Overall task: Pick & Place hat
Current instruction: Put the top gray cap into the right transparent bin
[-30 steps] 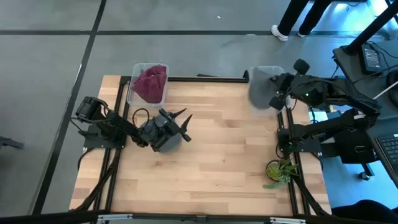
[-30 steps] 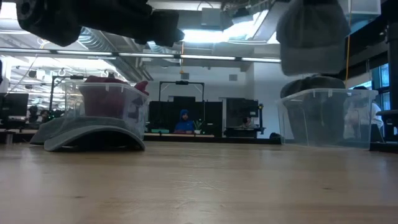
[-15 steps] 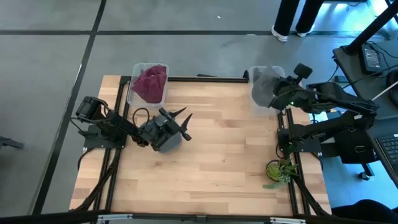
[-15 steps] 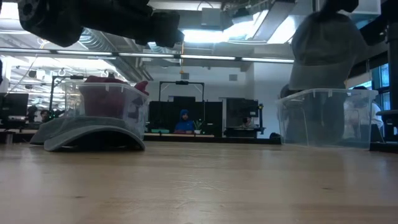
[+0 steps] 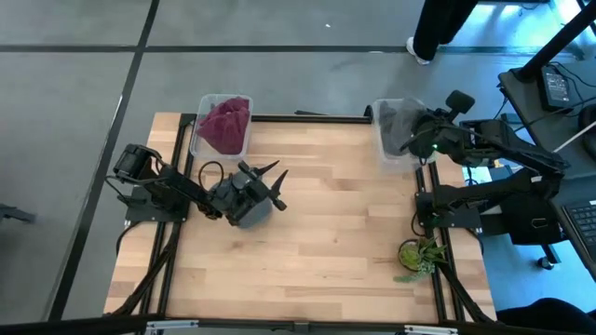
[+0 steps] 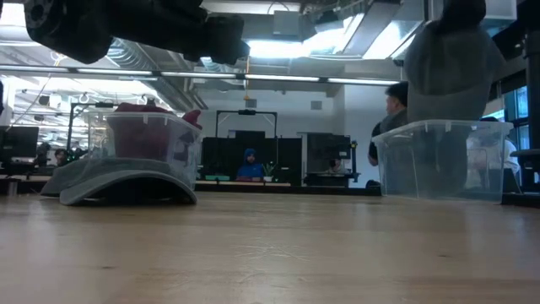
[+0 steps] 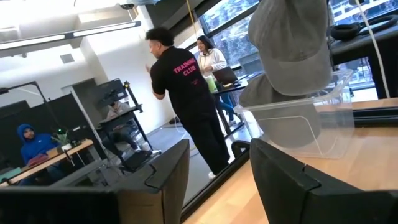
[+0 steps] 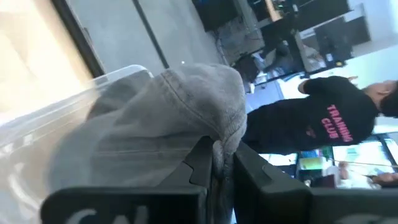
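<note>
— Where is the grey hat (image 5: 399, 125)?
— Hanging over the clear bin (image 5: 389, 154) at the tabletop's (image 5: 335, 233) far right corner, its lower part at the bin's rim. The right gripper (image 8: 222, 167) has its fingers pinched on a fold of the fabric.

— And the second hat?
— A grey cap (image 6: 126, 181) lies flat on the tabletop toward the left edge, brim down. The left gripper (image 5: 271, 184) hangs above it with its fingers parted, holding nothing.

— Anything else on the tabletop?
— Another clear bin (image 5: 216, 147) at the far left corner, filled with dark red cloth (image 5: 225, 123). A small green plant (image 5: 418, 255) stands at the right edge.

— Anyone in the room?
— A person in a black shirt (image 7: 186, 99) stands beyond the far edge, near the right bin.
</note>
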### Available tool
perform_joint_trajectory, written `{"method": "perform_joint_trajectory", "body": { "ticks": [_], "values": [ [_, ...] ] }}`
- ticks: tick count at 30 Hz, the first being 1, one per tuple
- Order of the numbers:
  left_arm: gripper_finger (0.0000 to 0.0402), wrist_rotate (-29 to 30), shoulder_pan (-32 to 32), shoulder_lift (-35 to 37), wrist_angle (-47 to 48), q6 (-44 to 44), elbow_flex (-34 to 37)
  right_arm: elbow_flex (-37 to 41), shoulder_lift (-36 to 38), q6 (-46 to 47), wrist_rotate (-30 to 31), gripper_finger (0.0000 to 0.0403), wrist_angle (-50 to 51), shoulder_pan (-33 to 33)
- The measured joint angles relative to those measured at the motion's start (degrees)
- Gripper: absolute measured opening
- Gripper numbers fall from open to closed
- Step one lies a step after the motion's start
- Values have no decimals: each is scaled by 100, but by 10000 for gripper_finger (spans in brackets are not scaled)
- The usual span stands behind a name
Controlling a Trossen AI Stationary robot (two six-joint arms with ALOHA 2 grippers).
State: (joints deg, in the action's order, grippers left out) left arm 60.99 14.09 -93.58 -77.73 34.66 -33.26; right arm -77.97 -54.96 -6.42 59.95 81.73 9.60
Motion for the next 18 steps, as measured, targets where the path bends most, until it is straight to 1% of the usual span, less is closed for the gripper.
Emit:
{"method": "perform_joint_trajectory", "body": {
  "ticks": [3,5,10,13,16,18],
  "values": [
    [162,0,0,0,0,160,0,91,2,-11,-86,31,-36,33],
    [162,21,0,0,0,196,0,323,40,-5,-103,31,-52,33],
    [166,104,0,0,10,209,0,1408,245,-63,-282,31,-443,33],
    [166,101,0,0,11,209,0,1980,411,-300,-460,31,-1019,33],
    [163,99,0,-2,14,210,0,2415,528,-585,-819,31,-1703,33],
    [162,99,0,-2,15,210,0,2663,571,-820,-907,31,-2146,33]
  ]
}}
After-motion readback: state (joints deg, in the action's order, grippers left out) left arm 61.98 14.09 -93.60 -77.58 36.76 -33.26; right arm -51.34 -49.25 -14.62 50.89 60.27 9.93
